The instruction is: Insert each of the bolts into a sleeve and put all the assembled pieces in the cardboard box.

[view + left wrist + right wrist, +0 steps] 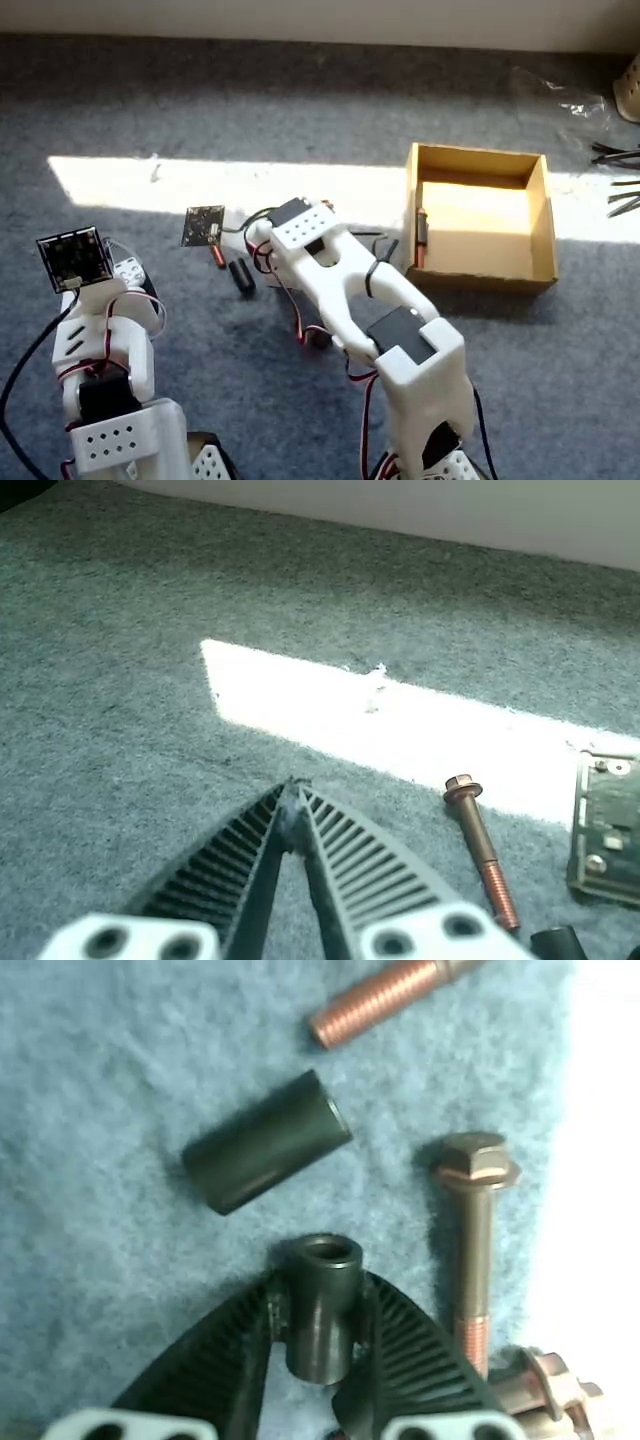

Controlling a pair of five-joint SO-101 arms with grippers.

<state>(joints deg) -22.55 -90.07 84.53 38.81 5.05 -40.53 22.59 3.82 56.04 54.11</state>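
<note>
The right arm (350, 285) stretches from the lower middle of the high view toward the middle left. Its fingers (400, 1340) are narrow and grip a black sleeve (323, 1300), which stands upright between them with its open hole on top. Just beside it, a second sleeve (268, 1155) lies flat on the grey carpet (150, 120). Four copper-coloured bolts (475, 1230) lie near it on the carpet, none of them inside a sleeve.

The cardboard box (545, 235) sits at the middle right of the high view. One assembled piece (421, 238) lies inside it against the left wall.

The left arm (105, 360) is at the lower left. Its fingers (292, 810) are pressed together at the tips, hold nothing and point mostly forward, above the carpet. A bolt (480, 845) lies flat near them.
</note>
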